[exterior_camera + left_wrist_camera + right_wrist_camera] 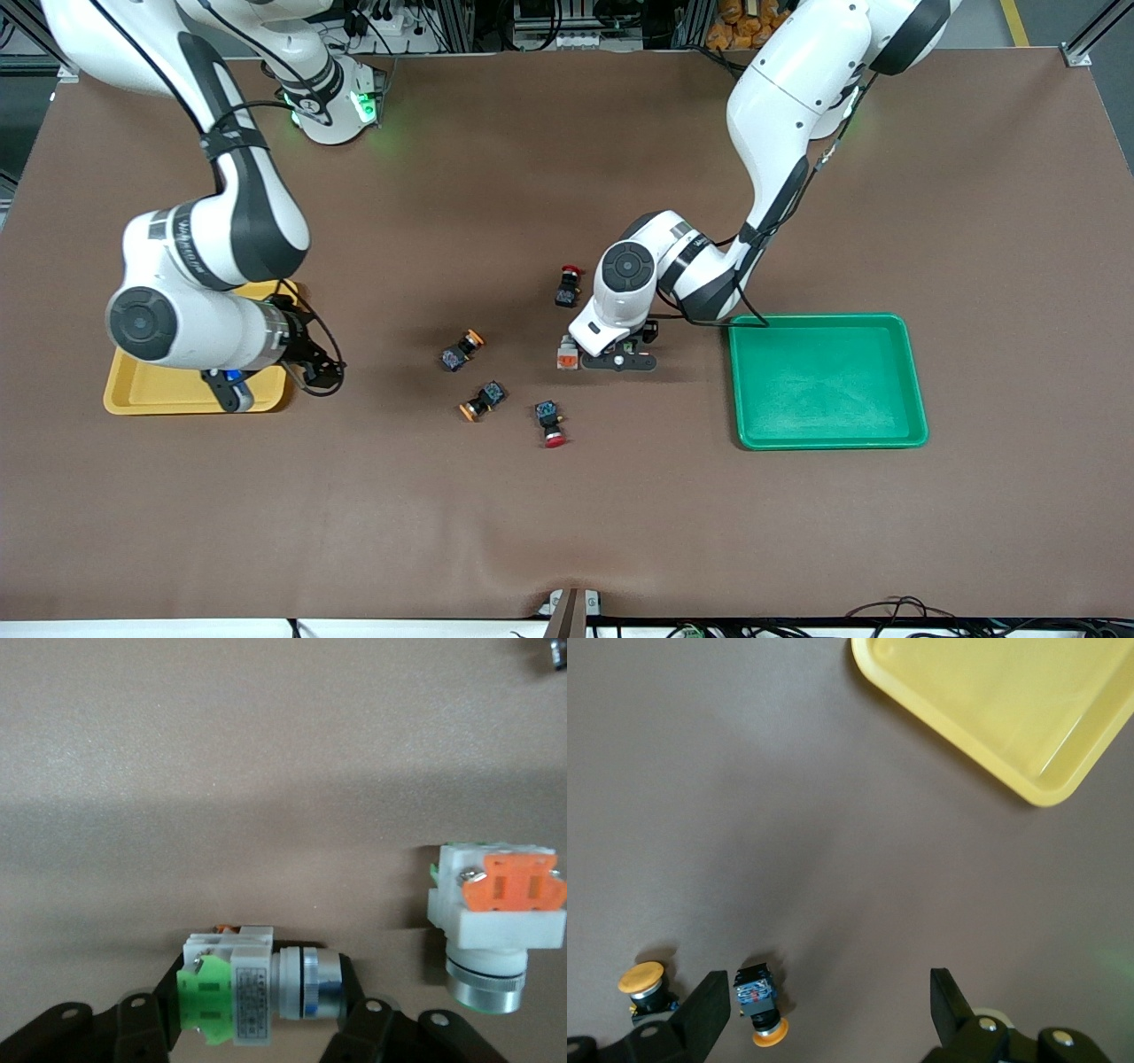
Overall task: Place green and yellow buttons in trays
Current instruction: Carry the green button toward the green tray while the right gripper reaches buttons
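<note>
My left gripper (620,359) is down at the table in the middle, shut on the pale green-faced grey switch (239,1001), one finger at each end (261,1019). The orange-red-faced grey switch (568,353) stands just beside it (496,921). The green tray (824,317) lies toward the left arm's end. My right gripper (266,385) is open and empty (824,1010), over the bare mat beside the yellow tray. Two black switches with orange-yellow caps (462,349) (483,400) lie on the mat between the trays; both show in the right wrist view (647,985) (760,1001), as does the yellow tray (1010,709).
Two black switches with red caps lie on the mat, one (568,285) farther from the front camera than the left gripper, one (550,423) nearer. Both trays hold nothing that I can see.
</note>
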